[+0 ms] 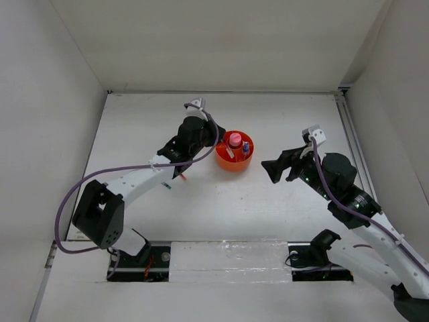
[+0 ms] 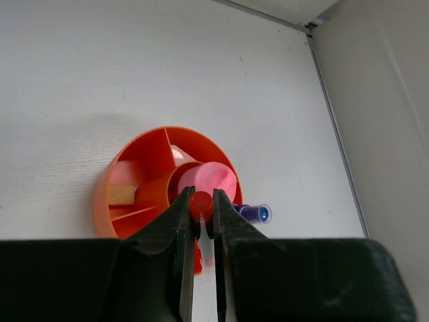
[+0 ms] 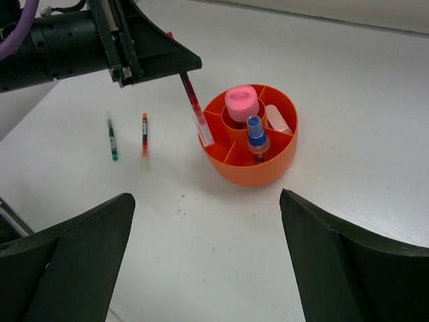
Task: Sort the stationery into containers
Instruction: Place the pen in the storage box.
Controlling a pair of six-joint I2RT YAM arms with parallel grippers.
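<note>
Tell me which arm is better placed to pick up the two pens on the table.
Left, probably. The green pen and the orange-red pen lie on its side of the organiser. The right gripper is open but beyond the organiser. The left gripper must first release its red pen.

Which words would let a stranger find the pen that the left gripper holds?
Find the round orange organiser on the white table. At its rim a thin red pen stands tilted, its clear lower end inside a compartment, pinched by the left gripper. The green pen and the other red pen lie flat on the table, apart from the organiser.
</note>
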